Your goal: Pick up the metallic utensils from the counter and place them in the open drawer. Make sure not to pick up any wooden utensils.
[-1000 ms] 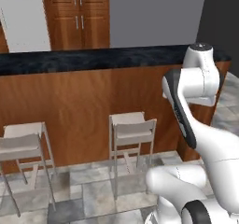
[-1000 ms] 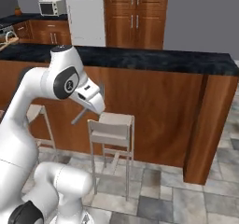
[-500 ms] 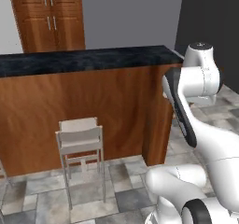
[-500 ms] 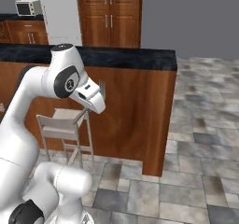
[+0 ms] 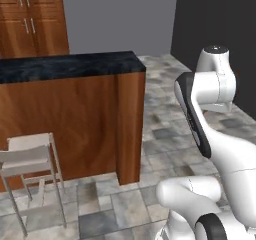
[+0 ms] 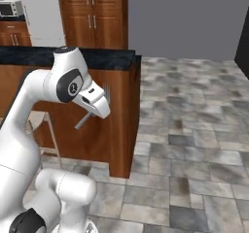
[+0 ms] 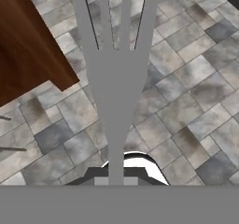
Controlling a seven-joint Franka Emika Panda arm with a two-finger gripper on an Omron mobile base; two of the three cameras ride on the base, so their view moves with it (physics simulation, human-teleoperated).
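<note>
Your fork (image 7: 115, 73) sits clamped in the gripper (image 7: 115, 178) — fingers closed tight on its handle, tines pointing out over the tiled floor (image 7: 196, 78), just off the counter's (image 5: 70, 66) end, stool (image 5: 30, 159) alongside.

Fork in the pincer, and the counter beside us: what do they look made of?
Fork: flat matte grey with four slim tines, so it looks like metal, not tan wood. Counter: glossy black marbled top, probably stone, over reddish-brown panelling with a wood look.
</note>
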